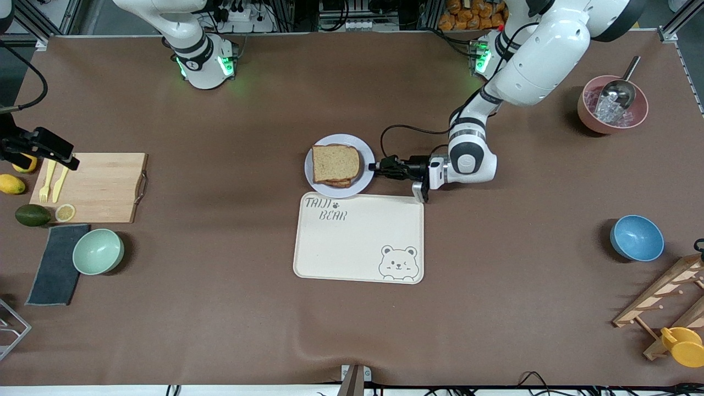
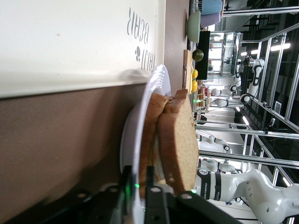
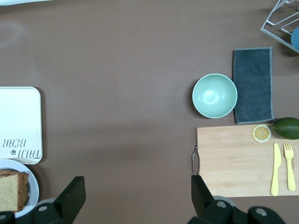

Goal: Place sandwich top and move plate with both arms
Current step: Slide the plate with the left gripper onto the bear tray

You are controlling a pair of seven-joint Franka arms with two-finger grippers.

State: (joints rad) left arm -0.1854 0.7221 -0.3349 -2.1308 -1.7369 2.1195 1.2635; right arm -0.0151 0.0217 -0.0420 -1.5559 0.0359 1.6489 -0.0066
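Note:
The plate (image 1: 311,171) sits at the table's middle, just farther from the front camera than the cream tray (image 1: 357,242). The sandwich top (image 1: 336,163) lies flat on a second slice on the plate. It shows edge-on in the left wrist view as the sandwich top (image 2: 180,140). My left gripper (image 1: 377,166) lies low and level at the plate's side toward the left arm's end. There my left gripper (image 2: 138,185) is closing on the plate's rim (image 2: 154,88). My right gripper (image 3: 136,184) waits open high over bare table between the plate (image 3: 32,186) and the cutting board (image 3: 238,161).
Toward the right arm's end lie a cutting board (image 1: 93,187) with yellow cutlery, a green bowl (image 1: 98,251), a grey cloth (image 1: 55,264), a lime and lemons. Toward the left arm's end stand a pink bowl with a scoop (image 1: 612,104), a blue bowl (image 1: 636,237) and a wooden rack (image 1: 665,302).

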